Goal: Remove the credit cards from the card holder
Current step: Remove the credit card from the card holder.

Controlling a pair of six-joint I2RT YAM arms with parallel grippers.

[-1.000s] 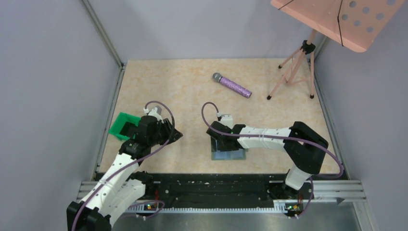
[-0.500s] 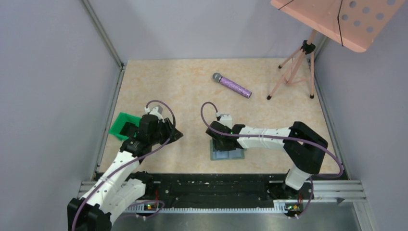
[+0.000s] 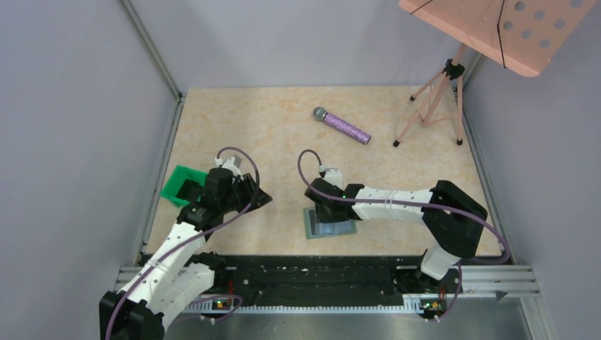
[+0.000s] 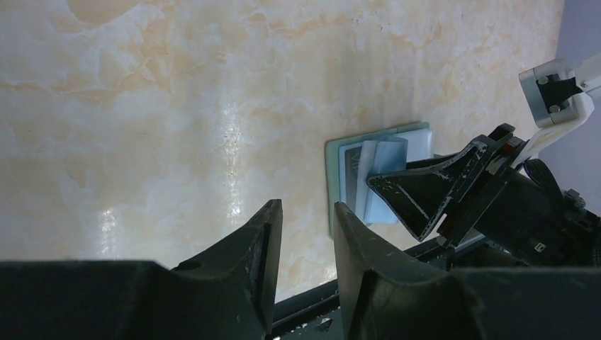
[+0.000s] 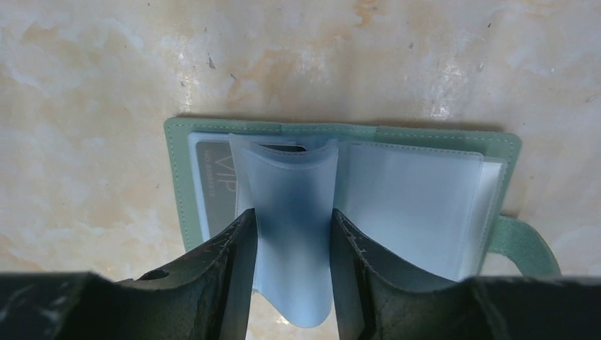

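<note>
The grey-green card holder [image 3: 310, 228] lies open on the table near the front edge. It also shows in the right wrist view [image 5: 340, 130] and the left wrist view [image 4: 332, 185]. A dark card marked VIP [image 5: 215, 185] sits in its left pocket under clear plastic. My right gripper [image 5: 290, 216] is down on the holder, its fingers closed on a bowed pale blue inner sleeve [image 5: 292, 205]. My left gripper [image 4: 306, 209] hovers left of the holder, empty, with a narrow gap between its fingers [image 4: 266, 227].
A green bin [image 3: 176, 185] stands behind the left arm by the left wall. A purple microphone [image 3: 343, 125] lies at the back. A pink music stand [image 3: 434, 99] stands at the back right. A black rail [image 3: 326, 273] runs along the near edge.
The card holder has slid a little left and nearer with my right gripper on it. The left arm has barely moved.
</note>
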